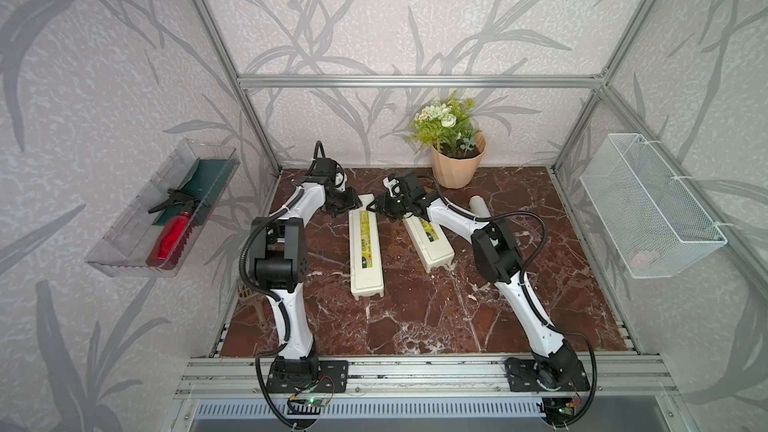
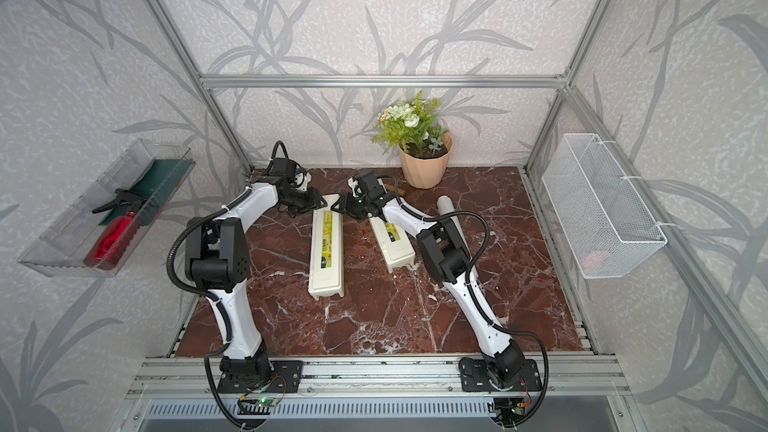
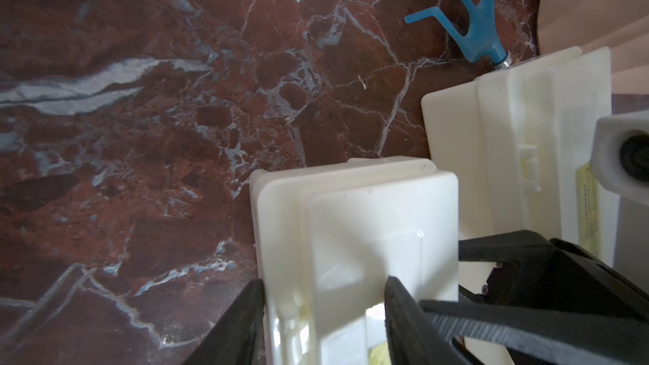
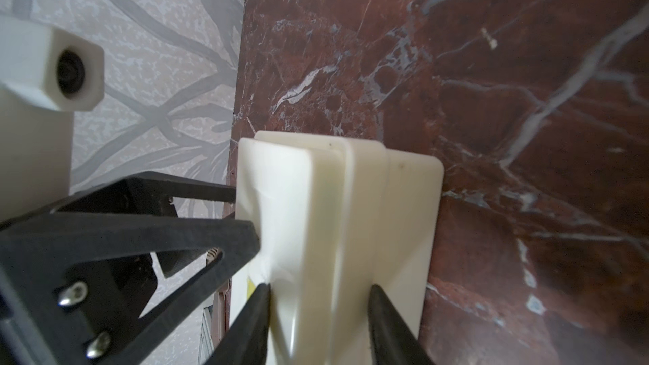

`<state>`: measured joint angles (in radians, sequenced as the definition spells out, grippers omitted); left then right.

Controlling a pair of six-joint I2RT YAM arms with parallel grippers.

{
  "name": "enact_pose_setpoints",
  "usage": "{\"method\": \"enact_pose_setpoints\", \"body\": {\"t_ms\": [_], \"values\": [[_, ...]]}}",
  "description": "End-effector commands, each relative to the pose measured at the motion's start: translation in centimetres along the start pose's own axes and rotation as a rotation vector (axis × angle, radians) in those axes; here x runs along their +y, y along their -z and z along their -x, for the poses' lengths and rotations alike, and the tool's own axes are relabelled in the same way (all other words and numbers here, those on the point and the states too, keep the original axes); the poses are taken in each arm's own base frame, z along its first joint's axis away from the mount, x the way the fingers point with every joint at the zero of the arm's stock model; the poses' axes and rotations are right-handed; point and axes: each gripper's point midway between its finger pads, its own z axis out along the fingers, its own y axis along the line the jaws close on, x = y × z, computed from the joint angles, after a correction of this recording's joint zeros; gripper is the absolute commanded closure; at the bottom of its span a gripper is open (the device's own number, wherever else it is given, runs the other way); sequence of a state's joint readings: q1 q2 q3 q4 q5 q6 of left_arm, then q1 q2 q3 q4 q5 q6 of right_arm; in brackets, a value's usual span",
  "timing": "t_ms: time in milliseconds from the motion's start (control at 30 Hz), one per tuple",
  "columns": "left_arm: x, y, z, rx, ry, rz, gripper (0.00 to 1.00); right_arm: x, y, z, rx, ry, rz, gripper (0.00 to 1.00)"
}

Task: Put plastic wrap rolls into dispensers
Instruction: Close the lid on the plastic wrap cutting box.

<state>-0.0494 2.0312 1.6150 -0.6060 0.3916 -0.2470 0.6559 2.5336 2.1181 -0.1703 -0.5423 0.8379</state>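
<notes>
Toward the far edge of the brown marble tabletop: both arms meet over 1 end of the same box.
Centre dispenser: long cream-white plastic box with a yellow-green label strip, lying far-to-near near the tabletop's middle.
Left gripper: black fingers pinch the centre dispenser's far end, 1 on its outer side wall and 1 on the lid. Judged to be bracing it.
Right gripper: fingers pressed to either side of the same end's raised edge, probably to prise the lid up.
Second dispenser: same make, just beside, toward the right edge, ungripped. Its far end is hidden under the right arm.
Plastic wrap roll: slim white cylinder nearer the far-right corner, not yet in a box, mostly hidden by the right arm.
Not established: any second roll; whether the lid has parted.
</notes>
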Motion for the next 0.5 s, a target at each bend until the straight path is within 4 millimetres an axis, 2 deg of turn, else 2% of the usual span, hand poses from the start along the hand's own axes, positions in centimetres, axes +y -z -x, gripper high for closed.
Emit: {"method": "enact_pose_setpoints", "body": {"t_ms": [0,100,233,367,467], "values": [[0.3,-4.0,-5.4,0.19,-0.07,0.042,0.46,-3.5,-2.7,-11.8,0.294,-0.086,-0.145,0.56],[-0.3,-4.6,-4.9,0.187,-0.087,0.023,0.46,-3.7,-2.7,-12.6,0.268,-0.104,-0.152,0.58],[-1.0,-4.9,-5.1,0.213,-0.105,0.011,0.47,-3.7,-2.5,-12.6,0.233,-0.102,-0.145,0.52],[-0.9,-4.2,-5.5,0.204,-0.116,0.027,0.47,-3.7,-1.3,-10.5,0.154,-0.055,-0.167,0.34],[-1.0,-3.0,-5.3,0.184,-0.122,0.046,0.47,-3.2,-0.1,-8.6,0.083,-0.018,-0.16,0.32]]}}
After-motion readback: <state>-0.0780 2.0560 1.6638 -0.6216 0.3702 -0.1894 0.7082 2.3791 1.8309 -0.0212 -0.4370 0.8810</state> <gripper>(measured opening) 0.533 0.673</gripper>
